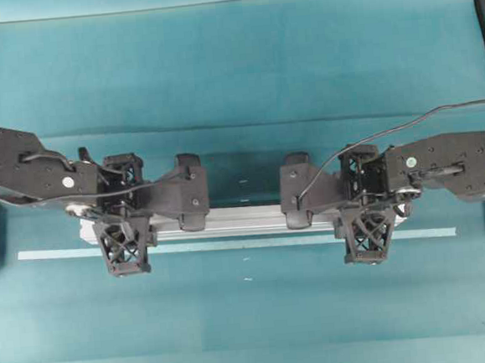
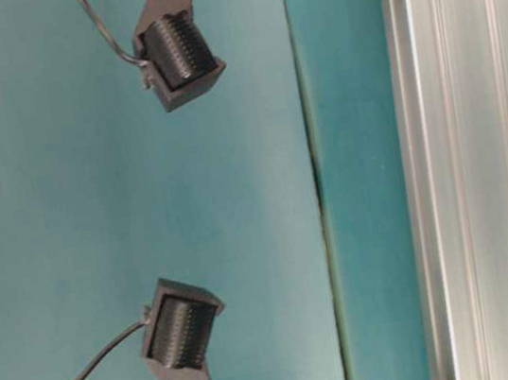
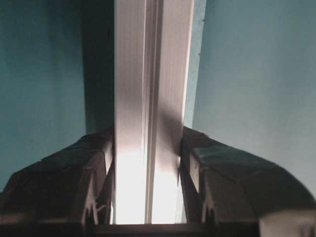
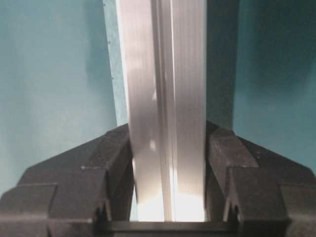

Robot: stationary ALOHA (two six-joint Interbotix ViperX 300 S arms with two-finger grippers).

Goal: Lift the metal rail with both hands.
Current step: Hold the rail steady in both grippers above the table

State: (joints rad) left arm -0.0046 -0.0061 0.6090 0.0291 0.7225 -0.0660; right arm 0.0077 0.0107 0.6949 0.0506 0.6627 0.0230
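Across the middle of the overhead view, the metal rail (image 1: 245,219) lay level from left to right over the teal table (image 1: 233,64), with the thin pale tape strip (image 1: 231,244) running just below it in the frame. The left gripper (image 1: 191,194) came in from the left edge and clasped the rail left of centre, its jaws pressed against both long sides. The right gripper (image 1: 297,192) reached in from the right edge and clamped the rail right of centre the same way.

In the left wrist view, the rail (image 3: 150,98) ran straight up the centre between the two black fingers (image 3: 94,168), which touched its flanks. The right wrist view showed the same hold, the rail (image 4: 165,98) pinched between dark fingers (image 4: 116,158). The table-level view caught the rail (image 2: 469,158) along the right side of the frame.
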